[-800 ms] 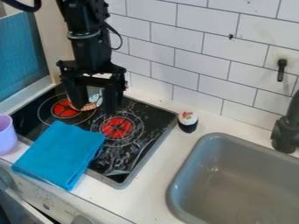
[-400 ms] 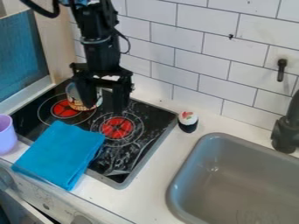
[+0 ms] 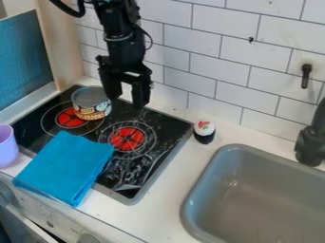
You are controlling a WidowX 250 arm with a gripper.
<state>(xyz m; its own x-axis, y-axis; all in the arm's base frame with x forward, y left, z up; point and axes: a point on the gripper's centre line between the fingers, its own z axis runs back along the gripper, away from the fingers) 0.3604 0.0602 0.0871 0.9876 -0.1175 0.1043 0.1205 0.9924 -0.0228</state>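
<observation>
The black gripper [image 3: 127,97] hangs over the back part of the stove [image 3: 143,121], its two fingers spread with nothing between them. Just left of it, a can [image 3: 91,104] with a grey top and a printed label stands upright at the back left burner. A folded blue cloth [image 3: 65,166] lies across the stove's front left edge. The sushi toy [image 3: 204,132], white on top with a dark base, stands on the counter beside the stove's right corner.
A purple cup [image 3: 6,146] stands at the far left. The grey sink [image 3: 254,194] takes up the right front, with a black faucet [image 3: 311,137] at its back edge. A white tiled wall [image 3: 234,66] rises behind the counter.
The gripper has moved right and somewhat up, away from in front of the can, which now shows fully. The can, cloth, cup and sushi toy have not moved visibly.
</observation>
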